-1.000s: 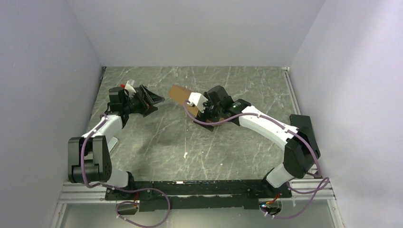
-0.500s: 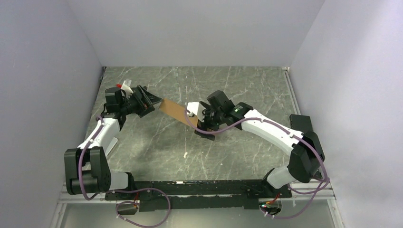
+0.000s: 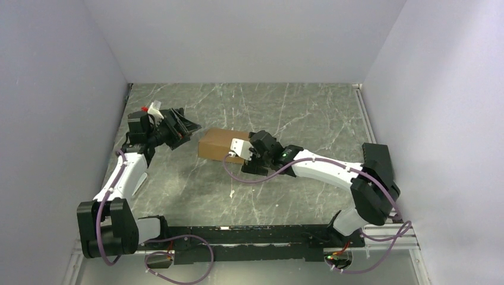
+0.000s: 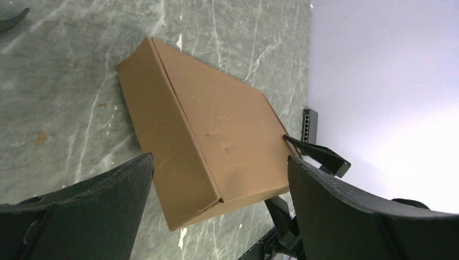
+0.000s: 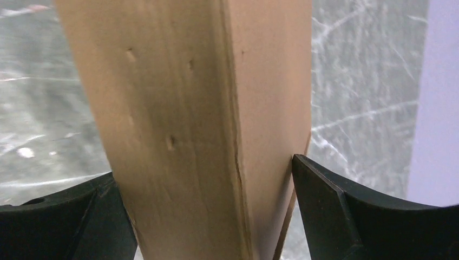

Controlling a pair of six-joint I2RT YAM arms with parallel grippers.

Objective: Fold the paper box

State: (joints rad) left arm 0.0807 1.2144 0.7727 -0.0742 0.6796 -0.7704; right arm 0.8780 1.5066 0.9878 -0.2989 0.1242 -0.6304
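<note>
Grey marbled surface (image 3: 309,110) underneath: my right jaws, spread wide, clamp the right end of the paper box (image 3: 217,144), held closed above mid-surface; farther off, my left jaws gape empty near its left end.

A grey marbled tabletop (image 3: 309,113) with a small white scrap (image 3: 232,193), enclosed by pale walls (image 3: 249,35).

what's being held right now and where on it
The right end effector clamps the paper box at its end nearest that arm, one finger on each side. The left end effector is open and holds nothing.
</note>
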